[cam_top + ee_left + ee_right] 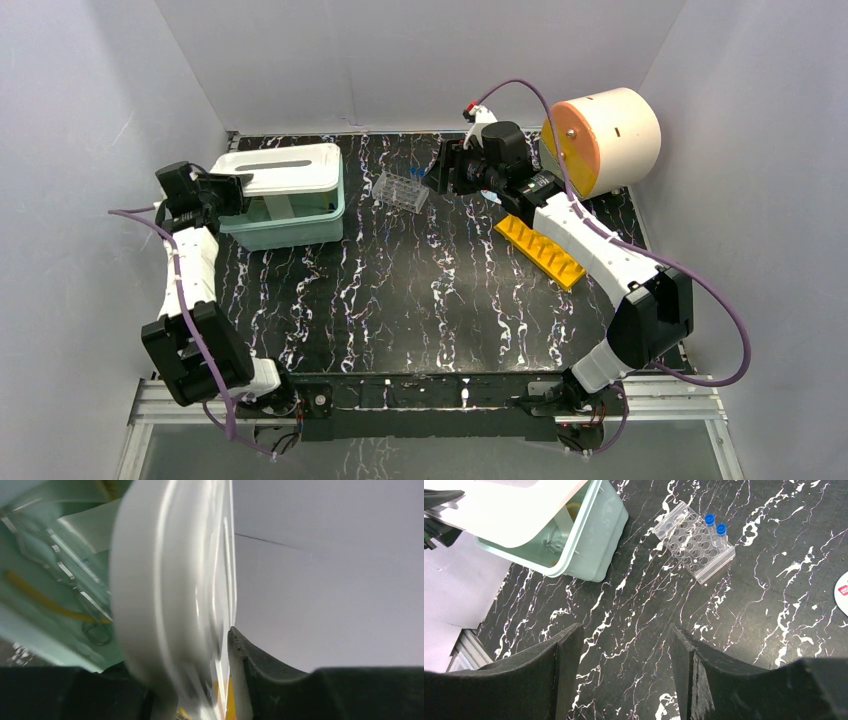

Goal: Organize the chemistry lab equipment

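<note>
Black white-veined table (420, 300) sits between pale walls. At its far left stands a mint bin (290, 225); the left gripper (238, 192) is clamped on the left edge of its white lid (280, 168), which sits raised and tilted over the bin. Glassware and tan tubing (45, 600) lie inside. Just right of the bin lies the clear rack (401, 190), with two blue-capped tubes (715, 527) at one end. The right gripper (440, 172) hovers beside it, fingers apart, holding nothing. A yellow rack (540, 250) lies on the right, near a cream drum (605, 140).
</note>
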Available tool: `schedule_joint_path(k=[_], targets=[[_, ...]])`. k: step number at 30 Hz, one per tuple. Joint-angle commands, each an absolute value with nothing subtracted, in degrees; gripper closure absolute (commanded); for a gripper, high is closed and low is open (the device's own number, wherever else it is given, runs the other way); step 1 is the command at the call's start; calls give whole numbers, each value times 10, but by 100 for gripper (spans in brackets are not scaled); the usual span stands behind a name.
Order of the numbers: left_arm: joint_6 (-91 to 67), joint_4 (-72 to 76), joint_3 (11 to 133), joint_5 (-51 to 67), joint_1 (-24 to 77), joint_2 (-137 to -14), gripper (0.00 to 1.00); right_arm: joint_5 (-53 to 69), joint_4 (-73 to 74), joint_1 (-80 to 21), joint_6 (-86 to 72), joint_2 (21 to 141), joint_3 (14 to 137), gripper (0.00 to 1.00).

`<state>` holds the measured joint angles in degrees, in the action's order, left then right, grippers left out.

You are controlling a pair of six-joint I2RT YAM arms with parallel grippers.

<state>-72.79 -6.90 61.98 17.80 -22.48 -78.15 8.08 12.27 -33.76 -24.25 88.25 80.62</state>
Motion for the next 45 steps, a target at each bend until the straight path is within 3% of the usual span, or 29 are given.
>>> schedule_joint_path(k=[1, 10, 22, 27, 38, 41, 45], targets=[[-718, -169, 637, 124, -227, -743, 60, 93, 103, -335, -244, 878, 810, 29], [-725, -234, 623, 95, -227, -704, 43, 98, 99, -335, -241, 887, 811, 29], [-656, -389, 671, -38, -220, -660, 34, 89, 107, -336, -229, 913, 828, 28], [-491, -314, 702, 44, -218, -694, 23, 84, 126, -357, -209, 962, 878, 26], [-332, -300, 826, 138, -218, -834, 32, 43, 232, -419, -192, 1164, 1144, 23], [-304, -325, 864, 105, -218, -880, 33, 3, 351, -436, -231, 1300, 1366, 22], [-302, -358, 885, 39, -218, -909, 32, -7, 404, -452, -254, 1396, 1506, 21]])
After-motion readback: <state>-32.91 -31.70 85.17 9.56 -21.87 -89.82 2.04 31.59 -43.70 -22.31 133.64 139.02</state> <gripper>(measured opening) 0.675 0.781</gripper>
